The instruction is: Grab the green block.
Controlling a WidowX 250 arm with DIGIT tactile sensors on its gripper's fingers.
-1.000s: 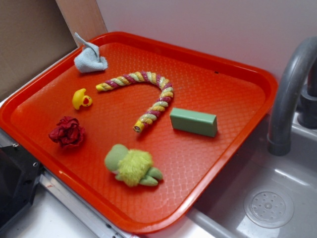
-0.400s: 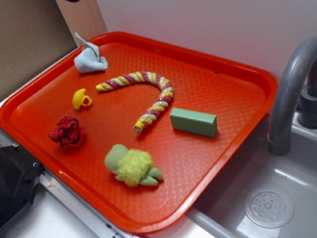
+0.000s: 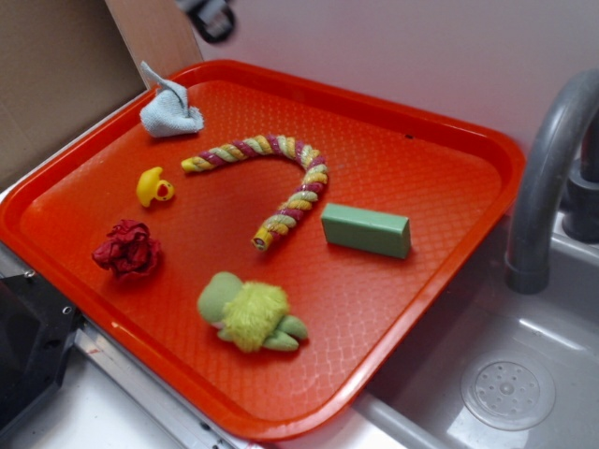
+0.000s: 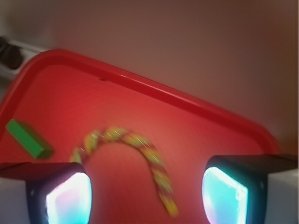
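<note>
The green block (image 3: 366,230) lies flat on the orange tray (image 3: 449,168), right of centre, just right of the striped rope's lower end. In the wrist view the green block (image 4: 27,138) shows at the far left. My gripper (image 3: 211,17) is a blurred dark shape at the top edge of the exterior view, high above the tray's back left corner and far from the block. In the wrist view the gripper (image 4: 146,196) stands open, its fingers (image 4: 65,198) wide apart with nothing between them.
On the tray lie a striped rope (image 3: 271,178), a grey cloth (image 3: 168,110), a yellow duck (image 3: 153,187), a red crumpled piece (image 3: 127,251) and a fuzzy yellow-green plush toy (image 3: 248,313). A grey faucet (image 3: 547,178) and sink (image 3: 505,374) stand at the right.
The gripper has come into the exterior view at the top left; it was out of view before. Nothing on the tray has moved.
</note>
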